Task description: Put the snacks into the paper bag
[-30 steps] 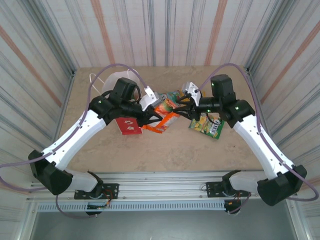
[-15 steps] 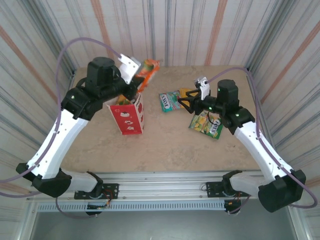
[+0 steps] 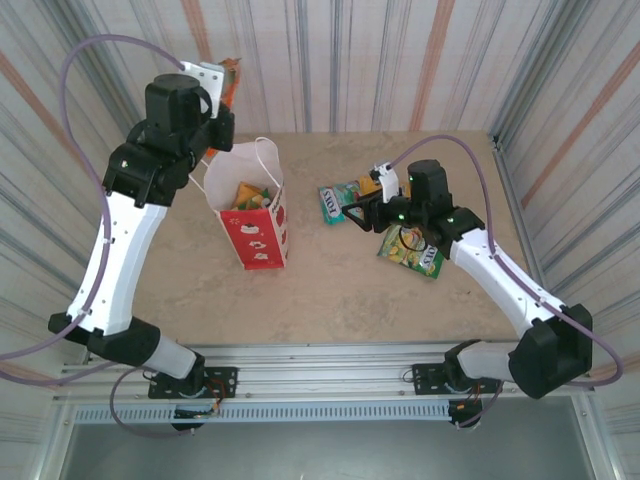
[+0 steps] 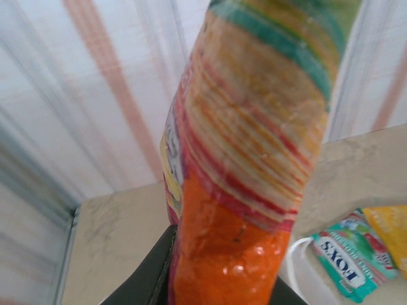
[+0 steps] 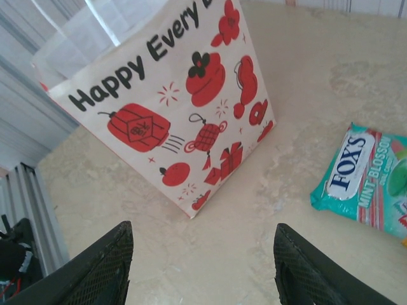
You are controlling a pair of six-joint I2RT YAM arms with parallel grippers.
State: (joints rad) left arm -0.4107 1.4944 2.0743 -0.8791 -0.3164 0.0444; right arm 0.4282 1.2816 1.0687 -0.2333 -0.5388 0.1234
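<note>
From the top view, the left gripper [image 3: 222, 88] was raised at the back left and clamped on the orange pouch [image 3: 232, 72], which stuck up above its fingers. The bag [image 3: 262, 232] stood open below it and nearer the arms, with packets [image 3: 245, 194] inside. The right gripper [image 3: 356, 212] hung well above the table [image 3: 330, 290], its jaws apart with nothing between them. A FOX'S packet [image 3: 335, 203] lay just beside its tips, a yellow packet [image 3: 368, 185] just behind them, and a green-yellow packet [image 3: 412, 250] under its wrist. The bag stood well apart from it.

On the left wrist view, the pouch [image 4: 248, 165] rose from between the dark fingers [image 4: 149, 286]. The FOX'S packet [image 4: 350, 254] and the yellow packet [image 4: 389, 232] lay on the table far below.

On the right wrist view, the fingers [image 5: 102, 267] stood wide and empty. The bag [image 5: 172, 108] stood ahead of them, not touching. The FOX'S packet [image 5: 365, 181] lay flat ahead of the finger at the view's right side.
</note>
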